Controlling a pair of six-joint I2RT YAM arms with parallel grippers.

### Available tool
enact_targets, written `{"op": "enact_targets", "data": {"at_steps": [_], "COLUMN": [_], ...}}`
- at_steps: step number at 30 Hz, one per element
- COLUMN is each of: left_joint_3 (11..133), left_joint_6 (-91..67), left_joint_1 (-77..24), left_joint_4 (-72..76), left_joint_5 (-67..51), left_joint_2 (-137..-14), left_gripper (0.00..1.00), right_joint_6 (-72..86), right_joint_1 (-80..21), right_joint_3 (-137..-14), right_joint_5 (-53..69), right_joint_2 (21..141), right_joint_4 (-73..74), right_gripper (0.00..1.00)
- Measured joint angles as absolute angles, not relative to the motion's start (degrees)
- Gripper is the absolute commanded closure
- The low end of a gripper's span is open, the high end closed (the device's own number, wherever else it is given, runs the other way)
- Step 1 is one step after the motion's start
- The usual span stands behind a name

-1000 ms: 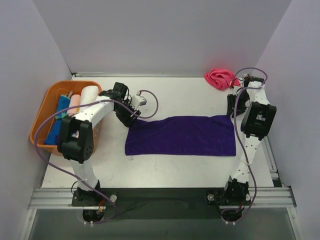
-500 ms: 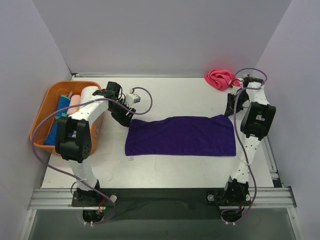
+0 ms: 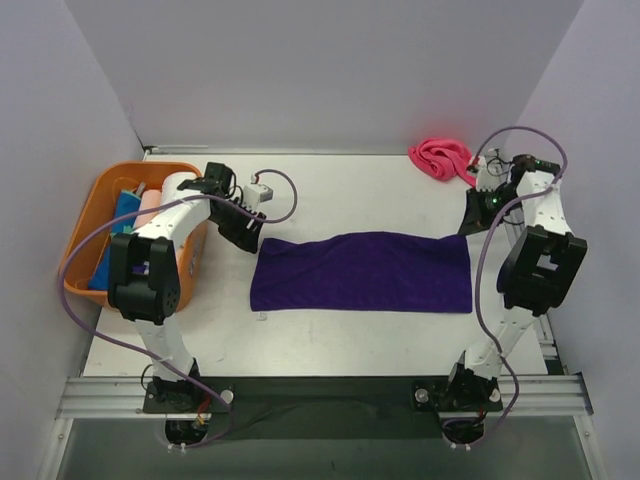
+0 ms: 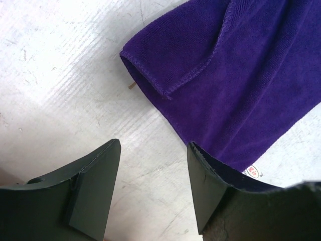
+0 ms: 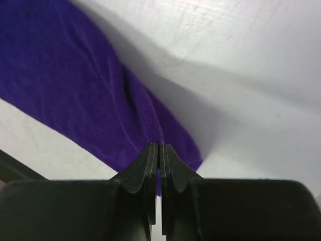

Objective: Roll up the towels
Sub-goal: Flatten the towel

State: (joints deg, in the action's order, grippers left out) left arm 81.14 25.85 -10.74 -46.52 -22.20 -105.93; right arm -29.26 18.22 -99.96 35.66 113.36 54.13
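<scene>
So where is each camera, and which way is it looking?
Top camera: high behind the robot, looking down at the table; left arm and right arm show.
Left wrist camera: on the left arm, looking past the open left gripper at the purple towel's corner.
Right wrist camera: on the right arm, looking past the right gripper pinching that towel's edge.
All three share the purple towel.
</scene>
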Motion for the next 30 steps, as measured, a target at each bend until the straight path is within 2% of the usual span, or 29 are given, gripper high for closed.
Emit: {"op": "enact_targets", "data": {"at_steps": [7, 8, 9, 10, 12, 13, 18, 25, 30], "left_joint_3": [81.1, 81.1, 81.1, 81.1, 81.1, 81.1, 81.1, 81.1, 81.1], "left_joint_6": [24.9, 24.8, 24.6, 24.6, 24.5, 24.4, 24.3, 24.1, 24.0], "left_joint_1": [-10.5, -10.5, -10.5, -10.5, -10.5, -10.5, -10.5, -10.5, -10.5], "left_joint_4": [-47.0, -47.0, -47.0, -47.0, -47.0, -47.0, -47.0, -47.0, -47.0], "left_joint_5": [-23.4, -23.5, -23.6, -23.8, -24.1, -24.3, -24.6, -24.8, -25.0], "left_joint_2": [-105.9, -105.9, -105.9, -105.9, -105.9, -105.9, -105.9, -105.9, -105.9], "left_gripper": [0.34, 0.34, 0.34, 0.34, 0.34, 0.34, 0.34, 0.34, 0.34], "right_joint_6": [-40.9, -42.0, -43.0, -43.8, -44.7, -44.9, -42.4, -34.8, -30.2], "right_joint_1": [14.3, 13.6, 12.9, 12.3, 11.3, 11.2, 13.8, 14.3, 13.1], "right_joint_3": [-79.9, -77.5, -75.3, -73.3, -70.8, -70.4, -72.8, -79.3, -80.4], "right_joint_5": [34.5, 34.0, 33.4, 32.8, 31.6, 31.0, 30.4, 30.2, 28.3], "right_joint_2": [107.6, 107.2, 106.9, 106.5, 106.3, 106.3, 106.2, 106.1, 107.8], "right_joint_4": [53.3, 53.3, 53.3, 53.0, 53.2, 53.3, 52.9, 51.9, 51.3], "right_gripper": [1.00, 0.98, 0.89, 0.72, 0.60, 0.58, 0.56, 0.70, 0.73]}}
